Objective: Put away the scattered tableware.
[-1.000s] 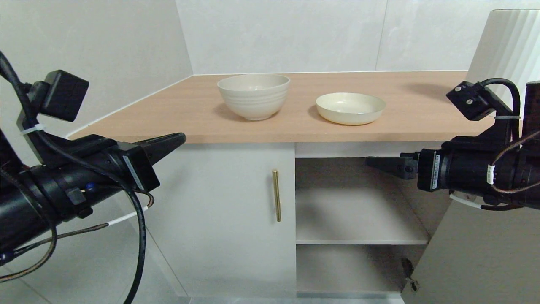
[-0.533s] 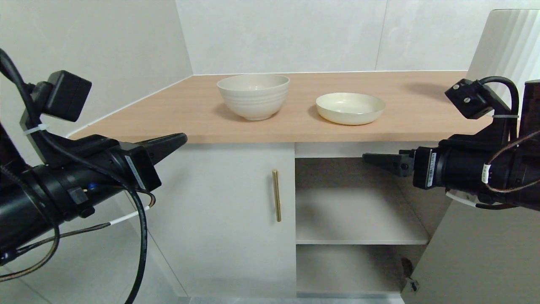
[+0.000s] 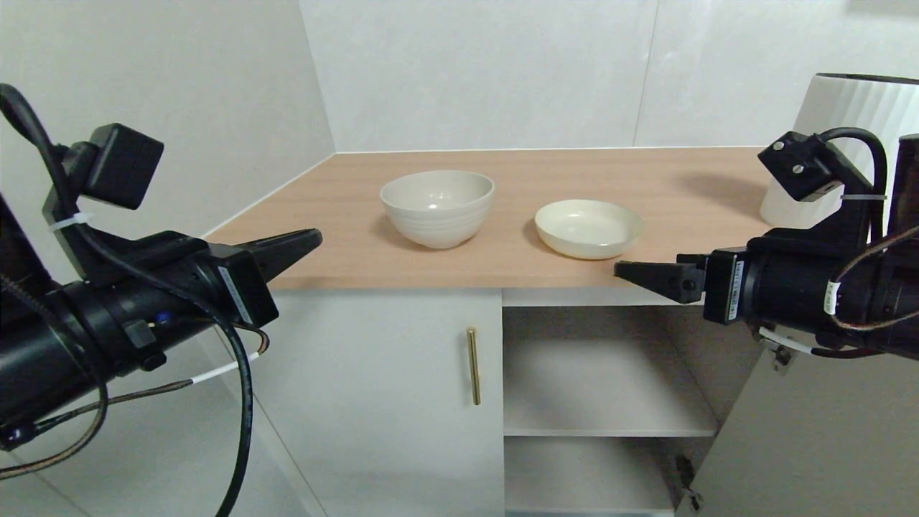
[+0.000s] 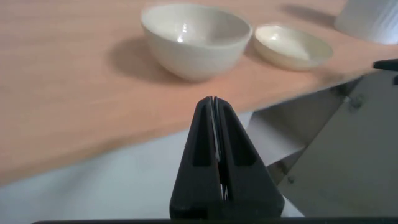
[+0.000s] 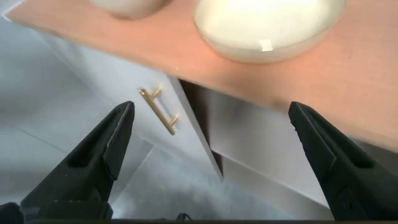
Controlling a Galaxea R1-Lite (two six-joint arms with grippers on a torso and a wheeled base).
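Jaws: left together; right wide near plate (image 5: 267,25).

Deep cream ribbed bowl (image 3: 437,207): glazed ceramic look, glossy, highlights inside. Shallow cream round dish (image 3: 589,227): same smooth glossy glaze. Light brown wood-grain countertop (image 3: 337,215): matt, smooth, laminate look. White flat cabinet door (image 3: 373,402): matt, smooth. Slim vertical bar handle (image 3: 473,366): gold-toned metal, slight sheen. White fluted vessel (image 3: 854,122): matt, ridged.

The left arm lies on the near left, its end effector (image 3: 305,239) pinched tight, tip aimed right and far. The right arm sits roughly level on the right, its end effector (image 3: 626,271) spread wide, pointing left.
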